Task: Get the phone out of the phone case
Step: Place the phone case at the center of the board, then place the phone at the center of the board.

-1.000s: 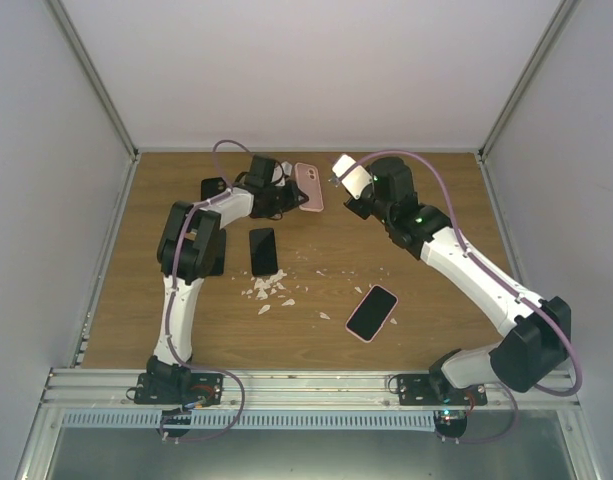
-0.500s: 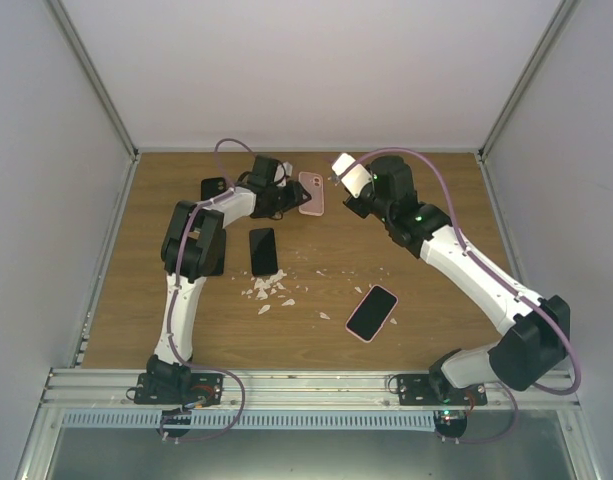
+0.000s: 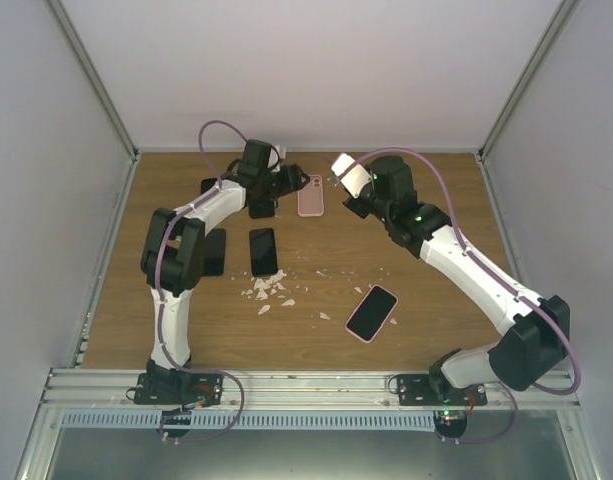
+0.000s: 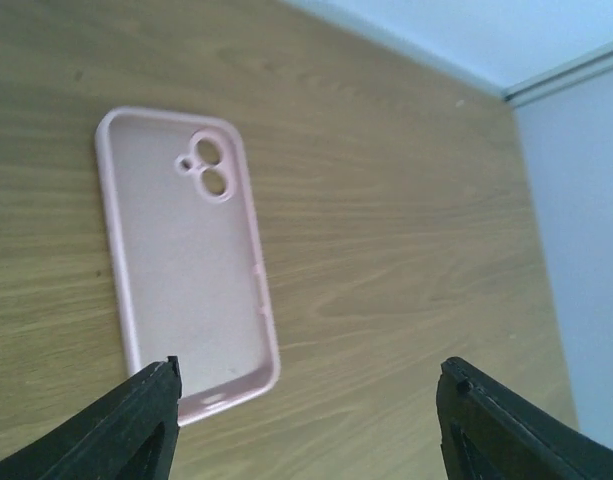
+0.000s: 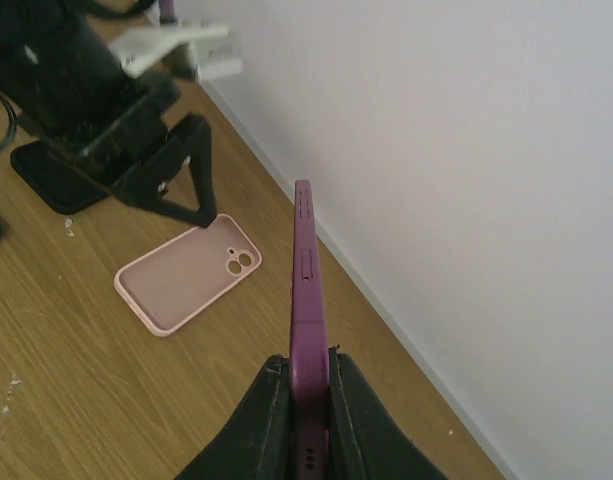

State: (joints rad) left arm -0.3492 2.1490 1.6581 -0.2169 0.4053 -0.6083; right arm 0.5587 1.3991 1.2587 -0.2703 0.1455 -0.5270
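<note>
From above, the wooden table (image 3: 416, 330) carries an empty pink phone case (image 3: 310, 196) lying flat at the far side, near the middle. The left gripper (image 3: 290, 184) sits just left of the case, apart from it. The right arm (image 3: 456, 262) reaches in from the right toward the far wall, its end just right of the case. Nearer, a black phone (image 3: 263, 250) lies left of centre, white scraps (image 3: 271, 290) are scattered beside it, and another phone in a pink case (image 3: 371, 312) lies right of centre. In the left wrist view, the case lies inner side up with its camera holes at the far end, and the left gripper's fingers (image 4: 136, 425) stand wide apart with nothing between them. In the right wrist view, the right gripper (image 5: 304, 400) is clamped on a purple phone (image 5: 303, 280), held on edge above the table and out of the case, which lies to its left.
</note>
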